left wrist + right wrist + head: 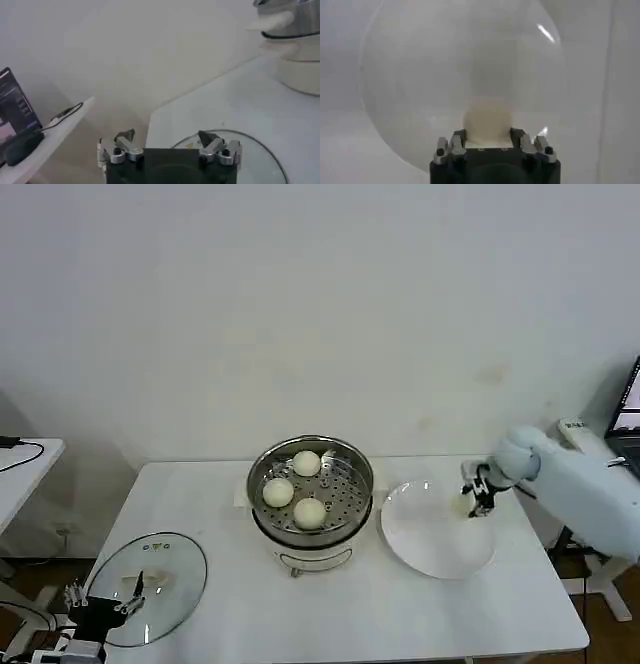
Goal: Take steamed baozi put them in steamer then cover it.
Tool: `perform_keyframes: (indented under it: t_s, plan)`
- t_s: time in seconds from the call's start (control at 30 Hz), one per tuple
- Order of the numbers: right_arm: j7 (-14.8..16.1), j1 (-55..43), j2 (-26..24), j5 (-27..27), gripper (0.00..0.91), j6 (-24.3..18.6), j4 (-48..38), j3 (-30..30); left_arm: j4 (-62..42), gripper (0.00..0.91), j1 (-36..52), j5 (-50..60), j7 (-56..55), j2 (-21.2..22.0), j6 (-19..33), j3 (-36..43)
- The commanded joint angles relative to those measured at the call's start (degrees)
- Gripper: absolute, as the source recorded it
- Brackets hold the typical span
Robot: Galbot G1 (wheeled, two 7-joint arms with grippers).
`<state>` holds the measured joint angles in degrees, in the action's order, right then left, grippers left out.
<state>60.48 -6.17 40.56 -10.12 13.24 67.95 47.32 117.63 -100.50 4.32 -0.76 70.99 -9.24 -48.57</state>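
The shiny steamer (pixel 258 476) stands on its white base at the table's middle, holding three cream-white baozi (pixel 306 463) (pixel 278 492) (pixel 309 512). My right gripper (pixel 478 494) is low over the right part of the white plate (pixel 430 539), shut on a fourth baozi (pixel 487 120) with a finger pressed to each side; the right gripper (pixel 487 134) has the plate (pixel 445 60) beneath it. The glass cover (pixel 170 569) lies flat at the table's front left. My left gripper (pixel 105 599) hangs open at its near edge; the left gripper (pixel 166 137) sees the cover's rim (pixel 260 150) and the steamer (pixel 295 20) beyond.
A small white side table (pixel 25 459) with a cable stands to the left, carrying a laptop (pixel 12 112) and a mouse (pixel 20 147). A screen's edge (pixel 630 399) shows at far right. Bare tabletop lies in front of the steamer and plate.
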Motion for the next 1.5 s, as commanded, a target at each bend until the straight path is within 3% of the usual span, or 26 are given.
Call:
perform_keyframes:
  t_s: [0.03, 0.3, 0.57, 0.73, 0.87, 1.5]
  plan:
    - [-0.4, -16.9, -0.4, 7.1, 0.595, 2.6, 6.6, 9.9, -0.2, 0.907, 0.4, 0.2, 0.0, -0.1, 0.0, 0.5]
    - [-3.9, -29.6, 7.7, 15.7, 0.605, 8.7, 11.1, 19.2, -0.2, 0.907, 0.8, 0.2, 0.0, -0.2, -0.1, 0.6]
    - [-9.3, -31.7, 15.2, 29.2, 0.605, 17.5, 17.2, 23.7, -0.4, 0.907, 1.0, 0.1, 0.0, -0.4, -0.1, 0.4]
    - [-11.1, -31.5, 18.9, 33.9, 0.605, 20.4, 17.3, 25.6, -0.1, 0.907, 1.5, -0.7, 0.0, -0.9, -0.5, -0.7]
    - [-13.5, -30.2, 20.7, 41.5, 0.605, 24.7, 17.5, 26.6, -0.1, 0.907, 1.6, -0.9, 0.0, -1.2, -0.4, -0.8]
    - [-13.2, -21.0, 23.7, 36.3, 0.605, 26.3, 9.0, 26.5, -0.4, 0.907, 1.5, -1.3, -0.1, -0.9, 0.0, -0.9]
